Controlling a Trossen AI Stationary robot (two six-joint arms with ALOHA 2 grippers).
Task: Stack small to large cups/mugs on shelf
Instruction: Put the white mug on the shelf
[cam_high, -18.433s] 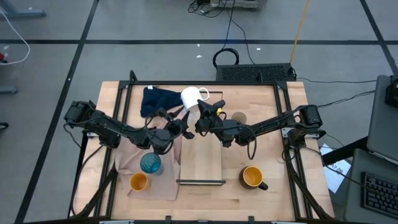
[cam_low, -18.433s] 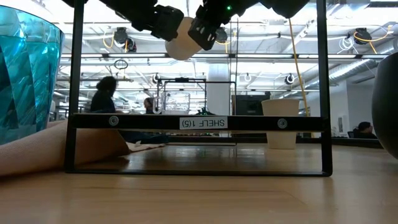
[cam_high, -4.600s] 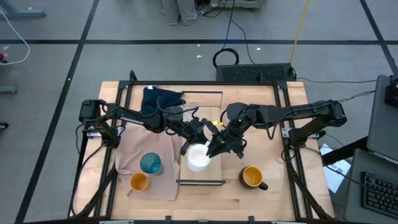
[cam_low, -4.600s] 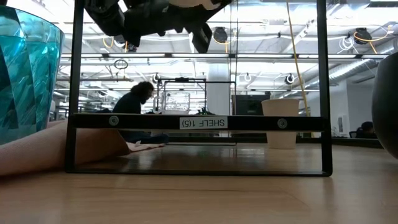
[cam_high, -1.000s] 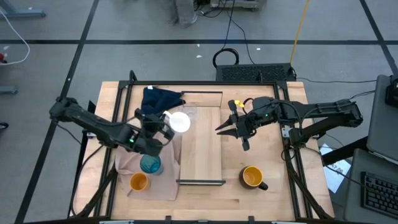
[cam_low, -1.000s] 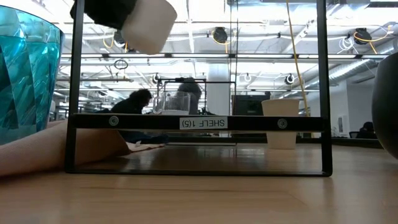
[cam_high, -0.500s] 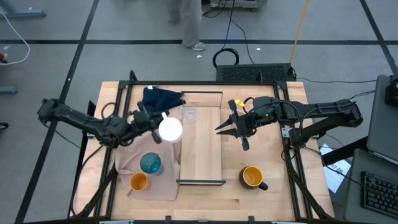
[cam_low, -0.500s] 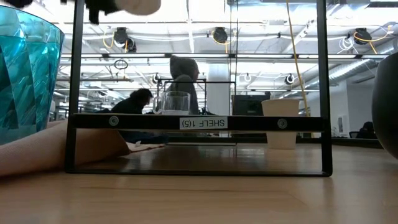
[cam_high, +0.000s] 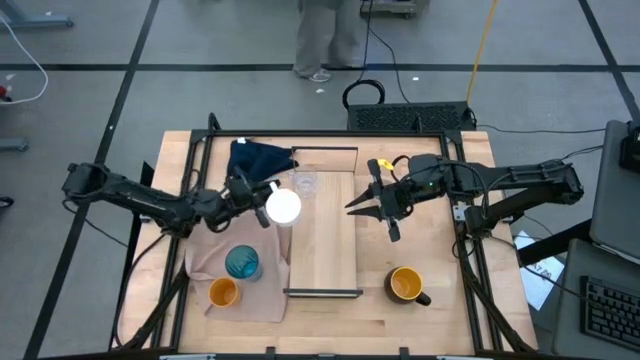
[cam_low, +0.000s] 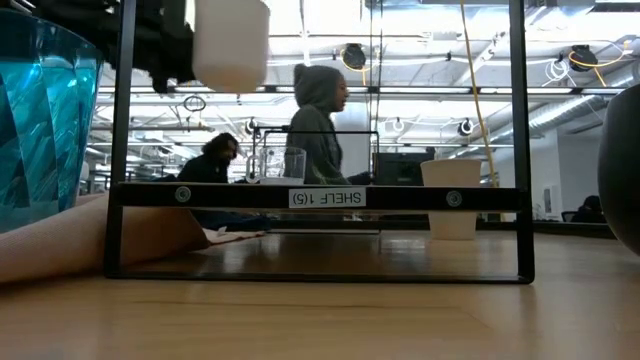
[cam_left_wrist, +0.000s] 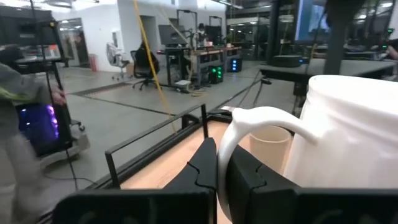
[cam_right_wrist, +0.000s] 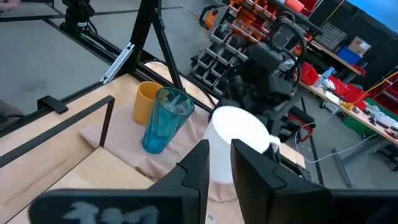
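Jaws on our left arm (cam_high: 258, 193) are pinched shut on the handle of the white mug (cam_high: 283, 205), and that thin loop is all we have hold of. From above, the mug hangs off the table, over the left edge of the shelf (cam_high: 325, 240), between the dark blue cloth (cam_high: 255, 160) and the teal tumbler (cam_high: 241, 263). At table height it shows upright, high above the shelf's black end frame.

We judge the grip to be the main risk. With only the handle held, the body of the mug can swing or twist between the fingers (cam_left_wrist: 205, 163) as the arm moves. If it tilts on the way down, it may land on its rim edge and tip over.

The clear glass (cam_high: 305, 182) stands at the far end of the shelf, near the mug's path. A low or wide swing could knock it.

The tumbler and the small orange cup (cam_high: 222, 292) sit on the beige cloth (cam_high: 210, 250) just beside the shelf. A drop there would hit them or drag the cloth.

Jaws on our right arm (cam_high: 366, 206) stand slightly open and hold nothing, hovering over the right edge of the shelf. They point towards the mug, so a careless crossing of the two arms above the shelf could end in a bump.

The orange mug (cam_high: 405, 285) waits on the table to the right, well apart from all this.
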